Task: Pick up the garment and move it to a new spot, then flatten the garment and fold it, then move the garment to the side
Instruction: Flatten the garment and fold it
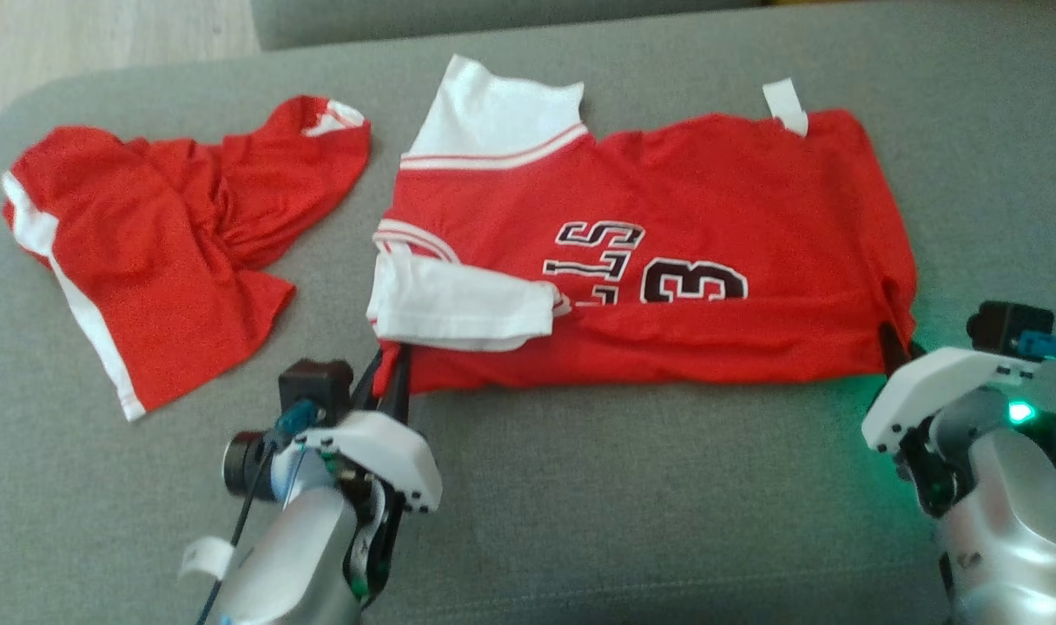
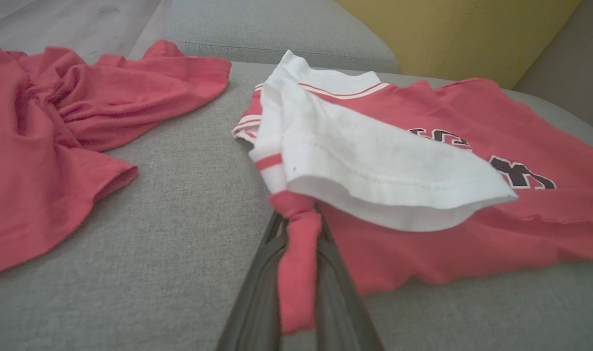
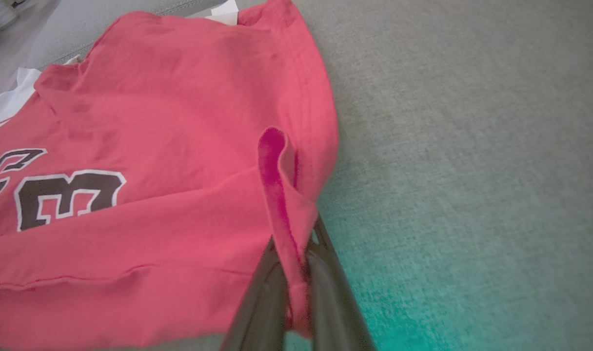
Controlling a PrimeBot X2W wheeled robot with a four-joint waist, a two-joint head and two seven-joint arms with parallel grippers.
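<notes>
Left gripper [image 1: 387, 369]: lower left of the frame, fingers clenched on a red fold of the jersey [image 1: 710, 191], just below its folded-over white sleeve [image 1: 458, 308].
Right gripper [image 1: 893, 343]: lower right, washed in green light, pinched tight on the jersey's hem corner, with a ridge of cloth standing between the fingers.
Jersey: centre to right of the frame, lying sideways on the seat, mostly flat, black numerals up, a crease running along its near edge.
Handling: light, limp knit that will likely sag between the two pinches; nothing fragile, though thin cloth may slip from a shallow bite.
Hold: the two near corners, as gripped, look the sound choice for lifting the edge evenly.
Second garment [image 1: 163, 234]: red with a white stripe, crumpled at upper left, well apart from the jersey.
White tab [image 1: 784, 104]: at the jersey's far edge, upper right.
Surface: grey woven sofa seat [image 1: 623, 503], grippy rather than slick.
Room: pale wood floor [image 1: 102, 35] in the upper left corner.
</notes>
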